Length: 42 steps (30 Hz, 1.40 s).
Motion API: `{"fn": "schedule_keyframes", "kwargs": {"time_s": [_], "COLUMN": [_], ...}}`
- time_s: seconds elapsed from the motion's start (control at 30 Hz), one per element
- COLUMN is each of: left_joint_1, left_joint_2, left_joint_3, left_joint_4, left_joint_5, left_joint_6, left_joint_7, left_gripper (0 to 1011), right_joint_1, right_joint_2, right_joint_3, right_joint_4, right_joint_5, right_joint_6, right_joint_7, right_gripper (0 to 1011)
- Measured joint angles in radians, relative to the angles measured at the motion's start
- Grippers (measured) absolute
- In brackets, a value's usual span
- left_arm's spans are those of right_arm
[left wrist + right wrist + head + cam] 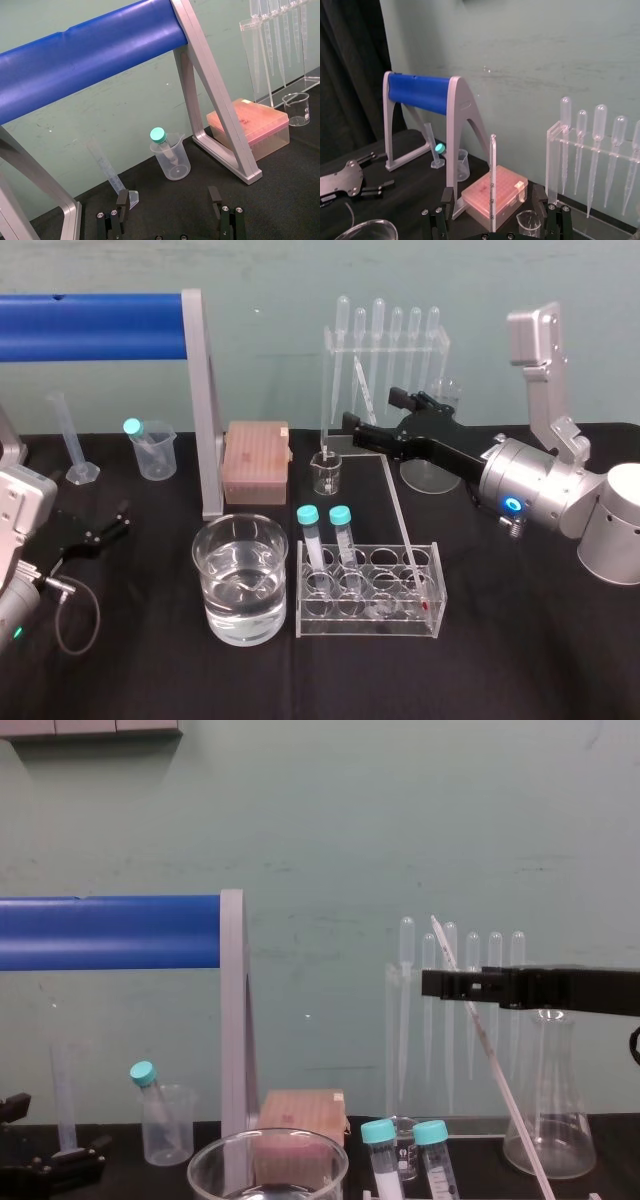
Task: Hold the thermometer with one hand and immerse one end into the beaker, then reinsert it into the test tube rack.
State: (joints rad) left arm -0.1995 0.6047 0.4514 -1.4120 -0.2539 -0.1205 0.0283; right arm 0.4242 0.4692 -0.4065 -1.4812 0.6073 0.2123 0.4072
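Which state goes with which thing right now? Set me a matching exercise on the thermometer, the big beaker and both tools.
Things:
1. thermometer
2. beaker
3. right tool
4. left tool

States:
a. open, idle low on the robot's left
b. leaning in the test tube rack, red tip down
c. open, astride the thermometer's upper part
d. holds clear liquid, stands left of the rack

Pairs: 1-b; 2-d; 3-c; 4-a

Right end effector (pixel 370 409) long, black; wrist (pixel 545 485) fat silver cylinder, glowing blue ring (pixel 513 506)
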Motion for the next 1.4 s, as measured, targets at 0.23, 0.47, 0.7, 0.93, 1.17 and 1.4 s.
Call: {"fn": "schedule_keyframes", "kwargs": {"time_s": [0.23, 0.47, 0.7, 0.93, 1.17, 1.4], "left_joint_1": [0.000, 0.000, 0.000, 0.000, 0.000, 0.000], "left_joint_2": [0.000, 0.000, 0.000, 0.000, 0.000, 0.000], "left_joint_3": [0.000, 0.000, 0.000, 0.000, 0.000, 0.000], "left_joint_4": [0.000, 0.000, 0.000, 0.000, 0.000, 0.000], "left_joint_5": [0.000, 0.000, 0.000, 0.000, 0.000, 0.000], "left_joint_6": [0.000, 0.000, 0.000, 0.000, 0.000, 0.000], "left_joint_7": [0.000, 0.000, 0.000, 0.000, 0.000, 0.000], "left_gripper": [1008, 1008, 1008, 1008, 1008, 1008], "right_joint_1": [0.016, 0.024, 0.026, 0.024, 0.023, 0.023], "right_joint_2": [0.003, -0.002, -0.009, -0.012, -0.011, -0.011], "right_joint_3": [-0.021, -0.030, -0.029, -0.024, -0.024, -0.024], "right_joint_4": [0.020, 0.038, 0.049, 0.049, 0.049, 0.048], "right_joint_5": [-0.007, -0.008, -0.001, 0.006, 0.006, 0.006], "right_joint_6": [0.011, 0.016, 0.018, 0.014, 0.013, 0.013], "right_joint_7": [0.019, 0.023, 0.023, 0.018, 0.018, 0.018], "right_gripper": [1003, 1003, 1003, 1003, 1003, 1003]}}
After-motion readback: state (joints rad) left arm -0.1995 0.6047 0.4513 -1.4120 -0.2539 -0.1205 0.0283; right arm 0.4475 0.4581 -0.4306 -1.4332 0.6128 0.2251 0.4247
